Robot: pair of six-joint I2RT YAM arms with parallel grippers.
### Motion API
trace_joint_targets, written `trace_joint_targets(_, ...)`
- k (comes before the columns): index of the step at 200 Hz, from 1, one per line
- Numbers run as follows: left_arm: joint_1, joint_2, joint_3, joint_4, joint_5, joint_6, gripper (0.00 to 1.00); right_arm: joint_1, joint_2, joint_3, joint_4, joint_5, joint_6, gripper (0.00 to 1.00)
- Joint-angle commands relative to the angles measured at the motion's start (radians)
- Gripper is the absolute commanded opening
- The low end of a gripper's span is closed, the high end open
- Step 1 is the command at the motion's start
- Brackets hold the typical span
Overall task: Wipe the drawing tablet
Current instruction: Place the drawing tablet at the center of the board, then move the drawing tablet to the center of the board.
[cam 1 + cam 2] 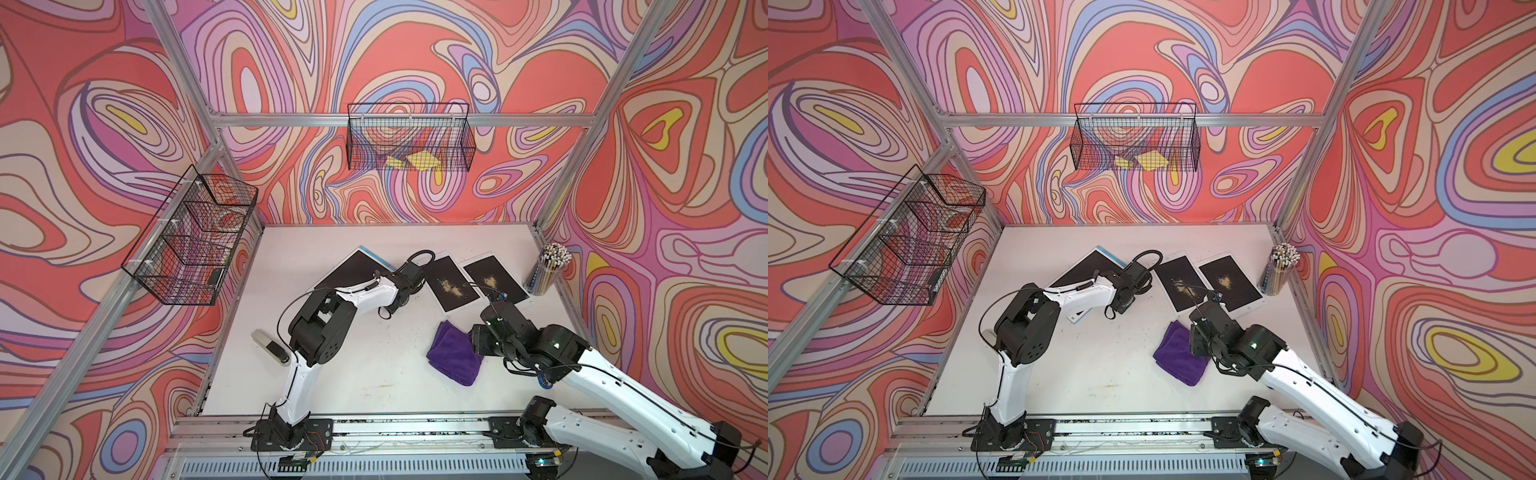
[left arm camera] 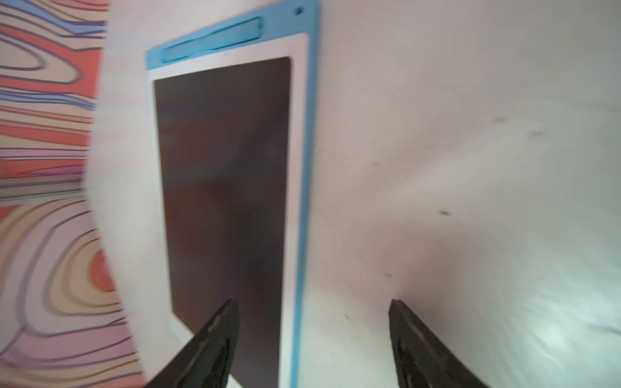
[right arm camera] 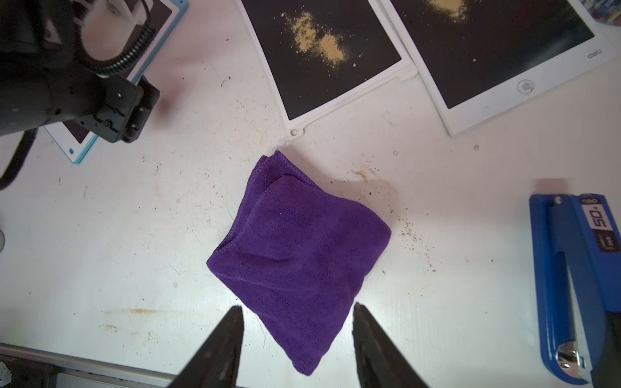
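Blue stapler near cloth; clear only in right-wrist view

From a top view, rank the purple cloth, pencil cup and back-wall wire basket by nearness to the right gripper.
1. purple cloth, just beside the right gripper.
2. pencil cup, table's far right edge.
3. wire basket, hung on the back wall.

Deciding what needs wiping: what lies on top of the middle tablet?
Tan powder lies mid-screen on the middle tablet; nothing else shows on it. The left arm's cable hides its far corner in both top views.
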Motion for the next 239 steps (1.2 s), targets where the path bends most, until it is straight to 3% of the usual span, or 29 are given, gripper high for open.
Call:
trace_joint_targets(1, 0.012, -0.11, -0.039, -0.033, 0.37, -0.101, 0.75, -0.039, 0.077, 0.06, 0.042, -0.039, -0.04, 0.59)
trace_joint_targets(34, 0.075, -0.199, -0.077, 0.051, 0.546, -0.241, 0.72, -0.255, 0.265, 0.089, 0.188, -0.246, -0.137, 0.58)
trace_joint_targets(73, 0.158, -0.219, -0.2, 0.191, 0.663, -0.377, 0.67, -0.262, 0.558, 0.123, 0.221, -0.287, -0.167, 0.66)
trace_joint_targets(99, 0.161, -0.221, -0.234, 0.233, 0.696, -0.419, 0.63, -0.25, 0.551, 0.095, 0.224, -0.258, -0.127, 0.75)
trace_joint_targets(116, 0.161, -0.241, -0.267, 0.276, 0.706, -0.441, 0.63, -0.235, 0.534, 0.099, 0.185, -0.236, -0.121, 0.89)
trace_joint_targets(147, 0.164, -0.25, -0.287, 0.296, 0.718, -0.482, 0.63, -0.23, 0.526, 0.14, 0.157, -0.179, -0.095, 0.91)
trace_joint_targets(170, 0.169, -0.219, -0.285, 0.413, 0.803, -0.582, 0.63, -0.287, 0.6, 0.27, 0.191, -0.168, -0.105, 0.87)
trace_joint_targets(185, 0.177, -0.169, -0.258, 0.473, 0.87, -0.665, 0.63, -0.378, 0.687, 0.357, 0.26, -0.232, -0.114, 0.85)
trace_joint_targets(203, 0.182, -0.097, -0.218, 0.541, 0.939, -0.762, 0.63, -0.477, 0.871, 0.515, 0.306, -0.342, -0.119, 0.83)
trace_joint_targets(239, 0.191, 0.02, -0.114, 0.577, 0.964, -0.822, 0.61, -0.532, 1.227, 0.922, 0.255, -0.367, -0.121, 0.83)
